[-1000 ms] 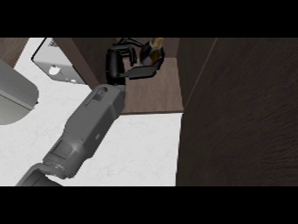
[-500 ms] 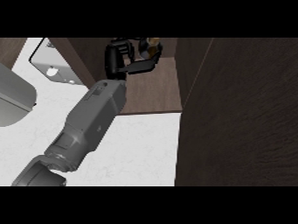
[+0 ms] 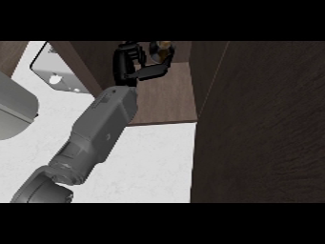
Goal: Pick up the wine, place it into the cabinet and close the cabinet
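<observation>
Hand: our left hand (image 3: 131, 64) is curled round the wine bottle (image 3: 162, 49).
Wine: inside the cabinet (image 3: 172, 102), near its back.
Feel: we think glass, heavy, slippery; hold its middle.

Open cabinet shelf (image 3: 166, 102) ahead, dark door panel (image 3: 270, 124) close on R (tight gap), white counter (image 3: 151, 162) free below.

White speckled counter (image 3: 151, 157); dark wood cabinet shelf (image 3: 168, 102) above.
</observation>
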You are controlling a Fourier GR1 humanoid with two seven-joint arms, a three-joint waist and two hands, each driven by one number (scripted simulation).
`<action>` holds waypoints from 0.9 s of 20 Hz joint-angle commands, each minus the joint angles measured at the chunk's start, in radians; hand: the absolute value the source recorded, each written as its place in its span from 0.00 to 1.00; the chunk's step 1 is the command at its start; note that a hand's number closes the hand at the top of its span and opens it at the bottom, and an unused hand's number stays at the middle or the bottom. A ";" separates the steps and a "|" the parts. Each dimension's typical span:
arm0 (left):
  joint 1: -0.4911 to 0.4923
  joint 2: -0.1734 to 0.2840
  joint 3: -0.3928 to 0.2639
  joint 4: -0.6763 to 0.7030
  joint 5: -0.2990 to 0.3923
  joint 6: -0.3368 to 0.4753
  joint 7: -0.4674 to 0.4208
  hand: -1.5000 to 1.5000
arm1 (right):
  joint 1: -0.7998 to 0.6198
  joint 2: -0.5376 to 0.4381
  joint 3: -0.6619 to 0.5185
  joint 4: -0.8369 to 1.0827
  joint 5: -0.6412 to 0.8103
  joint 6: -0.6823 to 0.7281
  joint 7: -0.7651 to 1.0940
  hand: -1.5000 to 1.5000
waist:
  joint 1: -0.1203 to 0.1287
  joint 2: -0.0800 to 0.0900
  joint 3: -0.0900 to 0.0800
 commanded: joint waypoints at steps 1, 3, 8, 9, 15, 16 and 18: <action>0.016 0.018 0.027 0.042 0.005 -0.027 -0.027 1.00 | -0.015 0.005 0.004 -0.078 -0.026 -0.029 0.050 0.00 | 0.010 0.009 -0.006; 0.026 0.001 0.018 0.048 0.010 0.007 -0.057 1.00 | -0.038 -0.025 -0.020 -0.089 -0.063 -0.024 0.089 0.00 | 0.008 0.007 -0.006; 0.009 0.040 0.009 0.101 -0.031 0.015 -0.024 0.00 | -0.010 -0.024 -0.053 -0.063 -0.083 -0.003 0.028 0.00 | 0.001 0.012 -0.005; 0.011 0.012 0.010 0.105 -0.032 0.027 -0.041 0.00 | 0.038 0.009 0.042 -0.110 -0.012 -0.007 0.028 0.00 | -0.007 0.012 -0.006; 0.001 0.016 0.005 0.137 -0.056 0.077 -0.048 0.00 | -0.048 -0.019 -0.030 -0.052 -0.072 -0.016 0.050 0.00 | -0.018 0.021 -0.006; 0.009 0.021 0.006 0.131 -0.057 0.062 -0.041 0.00 | 0.004 -0.015 -0.024 -0.082 -0.040 -0.014 0.038 0.00 | -0.006 0.013 -0.006; 0.028 0.012 -0.001 0.145 -0.069 0.069 -0.061 0.00 | -0.017 -0.004 0.000 -0.059 -0.037 -0.014 0.028 0.00 | -0.012 0.018 -0.006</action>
